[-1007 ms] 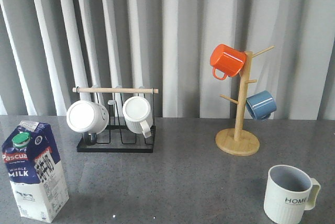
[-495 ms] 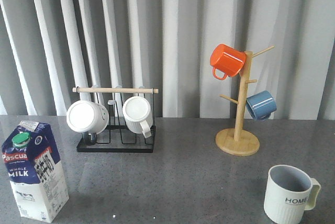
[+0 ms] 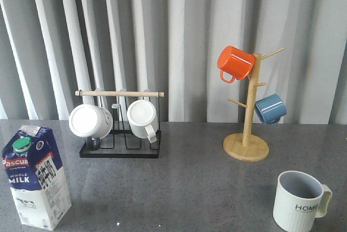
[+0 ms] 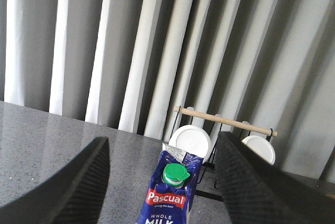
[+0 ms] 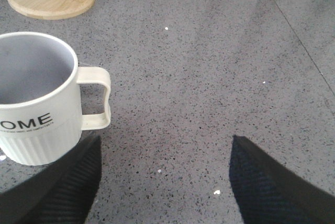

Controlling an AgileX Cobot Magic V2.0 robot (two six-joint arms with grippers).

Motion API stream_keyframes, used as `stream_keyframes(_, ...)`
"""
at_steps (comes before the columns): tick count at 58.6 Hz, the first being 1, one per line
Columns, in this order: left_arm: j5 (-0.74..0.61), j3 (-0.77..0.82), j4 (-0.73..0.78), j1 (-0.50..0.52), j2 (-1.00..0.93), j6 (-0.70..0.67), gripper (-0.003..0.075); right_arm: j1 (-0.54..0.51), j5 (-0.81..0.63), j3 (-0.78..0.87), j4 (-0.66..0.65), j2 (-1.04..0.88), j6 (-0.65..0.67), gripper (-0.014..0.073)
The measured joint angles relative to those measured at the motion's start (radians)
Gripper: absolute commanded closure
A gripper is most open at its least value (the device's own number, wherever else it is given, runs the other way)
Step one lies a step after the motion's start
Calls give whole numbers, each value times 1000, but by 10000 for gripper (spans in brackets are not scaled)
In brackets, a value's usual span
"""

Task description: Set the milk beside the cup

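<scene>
Milk (image 3: 36, 176): one carton; cup (image 3: 300, 201): one.

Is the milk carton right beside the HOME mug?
No, the milk carton stands at the table's near left, the HOME mug far across at the near right.

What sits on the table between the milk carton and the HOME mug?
Nothing: in the front view, bare grey table runs from the milk to the cup.
</scene>
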Motion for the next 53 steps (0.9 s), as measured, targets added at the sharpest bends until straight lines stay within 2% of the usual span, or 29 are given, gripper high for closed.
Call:
stream_keyframes(32, 0, 0, 0, 0, 0, 0, 284, 0, -240, 1, -49, 252, -4, 100)
stream_keyframes(53, 0, 0, 0, 0, 0, 0, 284, 0, -351, 0, -116, 342, 65, 100)
